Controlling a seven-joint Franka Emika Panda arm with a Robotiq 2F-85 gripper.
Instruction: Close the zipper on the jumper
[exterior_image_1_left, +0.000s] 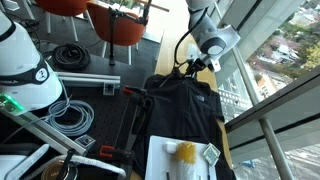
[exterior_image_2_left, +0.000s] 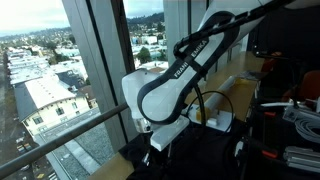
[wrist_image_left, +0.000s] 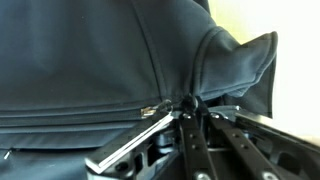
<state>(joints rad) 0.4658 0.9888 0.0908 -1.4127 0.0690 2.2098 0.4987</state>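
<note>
The black jumper (exterior_image_1_left: 185, 105) lies spread on the table, one side towards the window. In the wrist view the jumper (wrist_image_left: 90, 50) fills most of the picture. Its zipper (wrist_image_left: 80, 117) runs as a thin line from the left to a small metal slider (wrist_image_left: 149, 110). My gripper (wrist_image_left: 192, 108) has its fingertips drawn together on a small dark pull right beside the slider. In an exterior view the gripper (exterior_image_1_left: 192, 66) points down at the jumper's far end. In an exterior view the arm (exterior_image_2_left: 190, 70) hides most of the jaws.
A white tray (exterior_image_1_left: 160, 160) holding a yellow object (exterior_image_1_left: 186, 152) lies on the jumper's near end. Coiled black cables (exterior_image_1_left: 70, 55) and grey cables (exterior_image_1_left: 72, 117) lie off to one side. Red chairs (exterior_image_1_left: 120, 25) stand behind. A window with a railing (exterior_image_1_left: 270, 120) is close by.
</note>
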